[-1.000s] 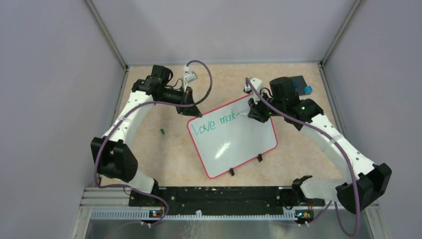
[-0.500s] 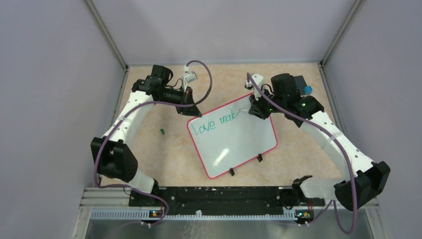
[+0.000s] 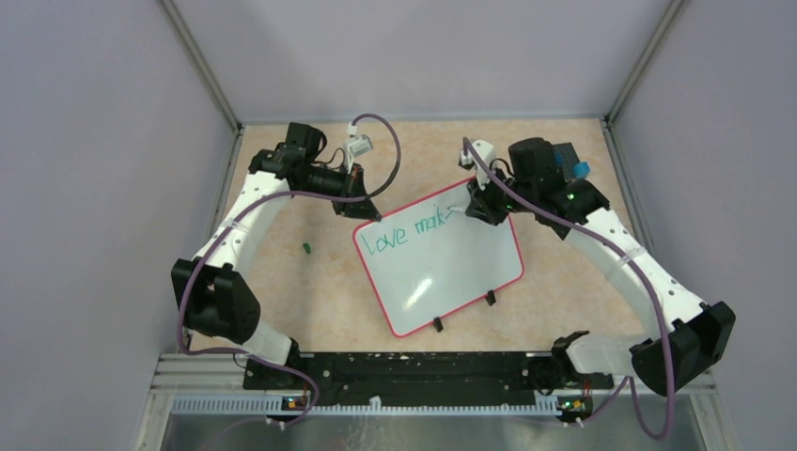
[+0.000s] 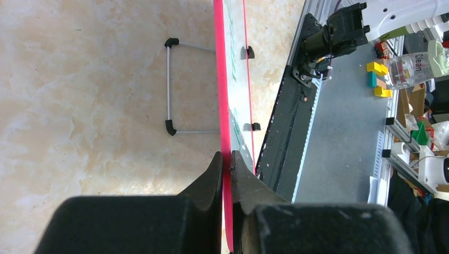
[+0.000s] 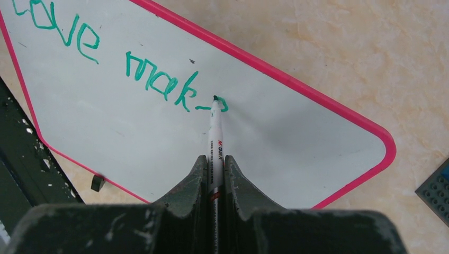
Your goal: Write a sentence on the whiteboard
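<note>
The whiteboard [image 3: 442,263] lies mid-table, white with a red-pink frame, with green writing "Love mak" and a part-drawn letter after it. My left gripper [image 3: 368,212] is shut on the board's far left edge; in the left wrist view its jaws clamp the pink frame [image 4: 223,116] edge-on at my left gripper [image 4: 226,157]. My right gripper [image 3: 481,209] is shut on a white marker [image 5: 216,143], gripped at my right gripper [image 5: 214,161]. The marker tip [image 5: 215,98] touches the whiteboard [image 5: 159,143] at the end of the green stroke.
A small green cap [image 3: 306,248] lies on the table left of the board. A dark studded plate [image 3: 567,156] with a blue piece sits at the back right; its corner shows in the right wrist view [image 5: 437,188]. Black clip feet [image 3: 490,299] stand at the board's near edge.
My right gripper and the marker shifted slightly back toward the board's top edge, and the green stroke after "mak" grew. The left arm and board have stayed still.
</note>
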